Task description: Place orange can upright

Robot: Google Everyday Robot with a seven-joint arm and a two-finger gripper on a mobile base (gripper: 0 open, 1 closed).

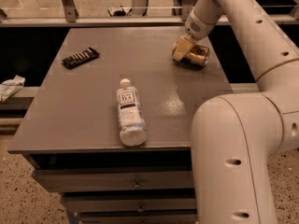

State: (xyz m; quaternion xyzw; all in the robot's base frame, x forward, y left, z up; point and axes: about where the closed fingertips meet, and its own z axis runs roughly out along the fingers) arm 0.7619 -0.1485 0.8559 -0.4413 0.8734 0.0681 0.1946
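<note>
The orange can lies on its side at the far right of the grey table, shiny gold with its length running left to right. My gripper comes down from the upper right and sits right at the can's left end, with that end showing past its left side. The rest of the can shows to the right of the gripper.
A clear tea bottle with a white cap lies on its side near the table's front middle. A dark flat packet lies at the far left. A white rag lies on a ledge left of the table. My arm's bulk fills the lower right.
</note>
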